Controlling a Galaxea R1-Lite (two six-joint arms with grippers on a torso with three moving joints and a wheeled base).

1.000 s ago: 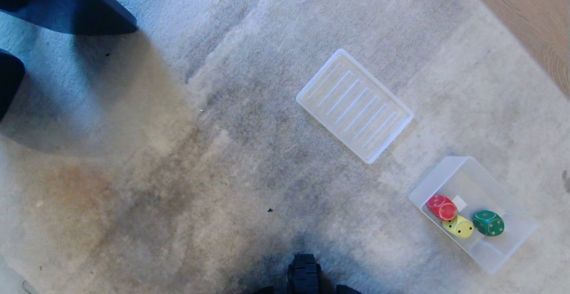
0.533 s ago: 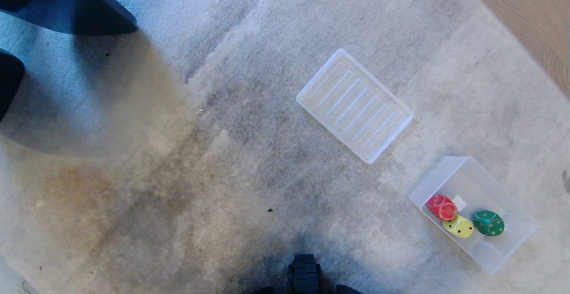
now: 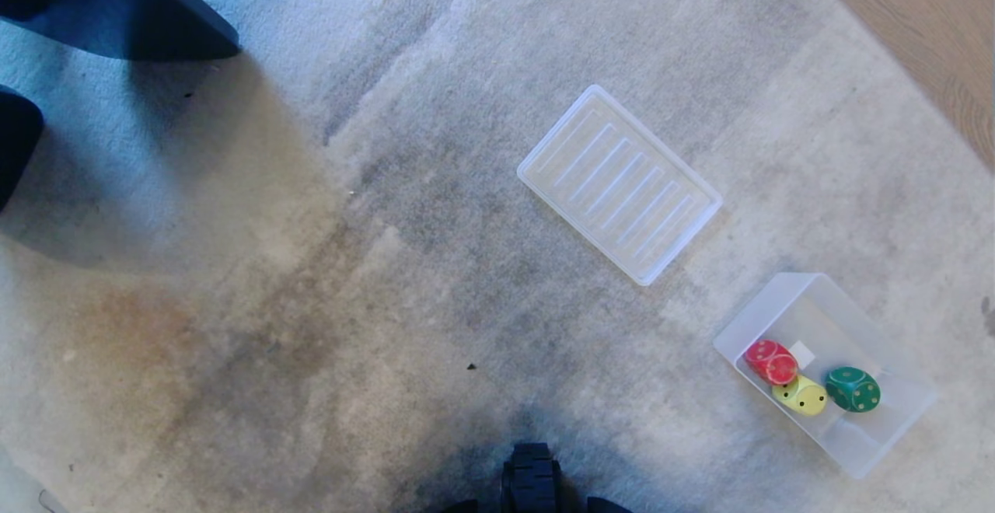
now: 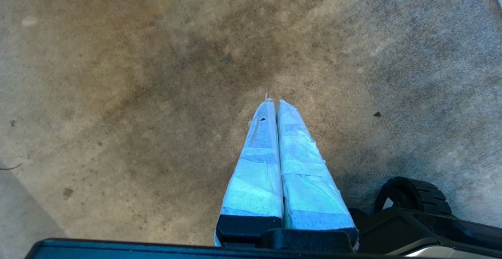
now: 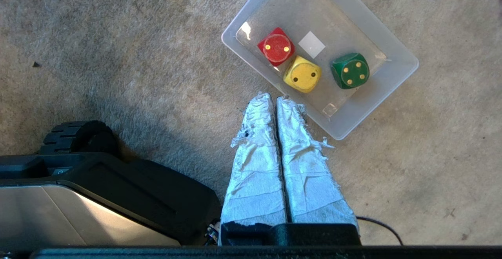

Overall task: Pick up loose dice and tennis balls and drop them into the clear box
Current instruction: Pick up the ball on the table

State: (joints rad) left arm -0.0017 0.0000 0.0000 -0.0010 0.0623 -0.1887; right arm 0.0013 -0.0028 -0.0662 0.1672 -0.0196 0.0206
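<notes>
Worn grey-beige carpet with brownish stains fills the floor, strip of light wood flooring at the corner beyond the clear box. Dark blue furniture piece far from the clear box, across the carpet. Flat translucent ribbed plastic tray lies near the clear box, apart from it. Small translucent rectangular plastic tub, the clear box, sits on the carpet at an angle. Black robot base with ribbed wheel near the clear box, on its robot side. Left gripper, tape-wrapped fingers pressed together, empty, hangs over stained carpet well away from the clear box. Right gripper, tape-wrapped fingers pressed together, empty, tips just beside the clear box's near wall. Inside the clear box: red die touching yellow die, dark green die just beside the yellow one, small white square label on the box floor next to the red die. No tennis balls or beige die visible
</notes>
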